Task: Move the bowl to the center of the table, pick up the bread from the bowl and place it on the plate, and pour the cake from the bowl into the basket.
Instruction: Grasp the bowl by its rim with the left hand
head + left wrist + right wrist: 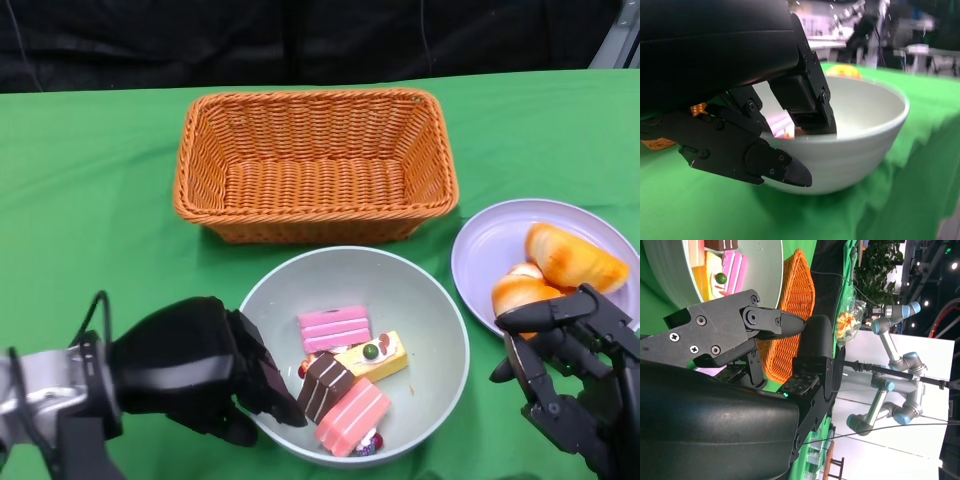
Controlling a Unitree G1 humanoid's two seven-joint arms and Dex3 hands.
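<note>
1. The pale bowl sits on the green table, just in front of the wicker basket and beside the lilac plate on the right.
2. The left hand straddles the bowl's near-left rim: the left wrist view shows fingers hooked over the rim into the bowl, with the thumb outside the outer wall.
3. Inside the bowl lie several cake pieces: a pink striped slice, a yellow slice with a green dot, a brown-and-white slice and a pink-and-white slice (all packed close, touching one another).
4. Two pieces of bread lie on the plate, one long golden roll and one rounder roll partly hidden behind the right hand.
5. The right hand hovers at the plate's near edge, fingers closed together and holding nothing; its fingers show no object between them in the right wrist view.
6. The basket holds nothing visible.
</note>
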